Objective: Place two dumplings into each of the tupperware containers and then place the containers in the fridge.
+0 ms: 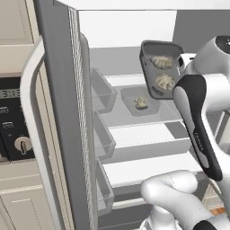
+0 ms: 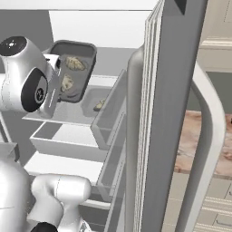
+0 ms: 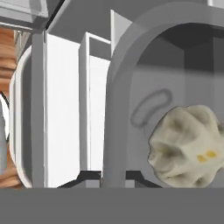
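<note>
the gripper (image 1: 180, 67) is clamping tight on the rim of one tupperware container (image 1: 152, 58), holding it tipped on edge inside the open fridge (image 1: 134, 27), two dumplings (image 1: 161, 62) sitting in it. at about 7 o'clock from it, the second container (image 1: 130, 96) is resting flat on a fridge shelf (image 1: 134, 119), a dumpling (image 1: 141, 103) showing inside.

One tub (image 1: 161, 68) hung tilted above the fridge shelf (image 1: 134, 119); another tub (image 1: 140, 101) sat on it.
</note>
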